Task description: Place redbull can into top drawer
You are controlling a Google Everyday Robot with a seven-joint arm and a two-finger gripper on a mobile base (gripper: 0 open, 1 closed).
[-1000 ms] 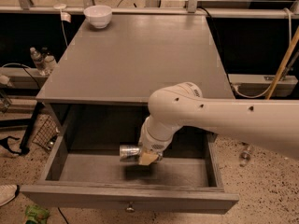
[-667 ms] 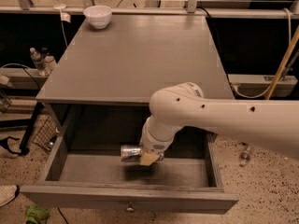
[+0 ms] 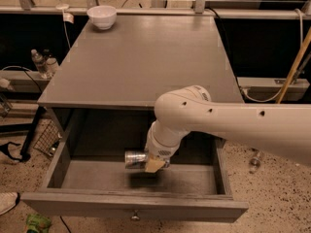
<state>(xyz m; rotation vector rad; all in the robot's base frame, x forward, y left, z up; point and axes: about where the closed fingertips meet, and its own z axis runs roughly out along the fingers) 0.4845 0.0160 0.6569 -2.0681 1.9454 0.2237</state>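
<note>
The top drawer (image 3: 131, 205) of the grey cabinet stands pulled open, its small round knob (image 3: 135, 216) centred on the front panel. My white arm reaches in from the right and down into the drawer. My gripper (image 3: 149, 163) is opening around the redbull can (image 3: 135, 159), a slim silver can lying on its side, pointing left, a little above the drawer floor near the middle. A tan fingertip (image 3: 154, 166) shows at the can's right end.
A white bowl (image 3: 102, 16) sits at the far left corner of the cabinet top (image 3: 146, 57). Bottles (image 3: 41, 62) stand on a low shelf to the left. A wire basket (image 3: 47, 139) and a green object (image 3: 38, 223) lie on the floor at the left.
The arm and the can have barely shifted; the can is being released at the same spot inside the drawer.
</note>
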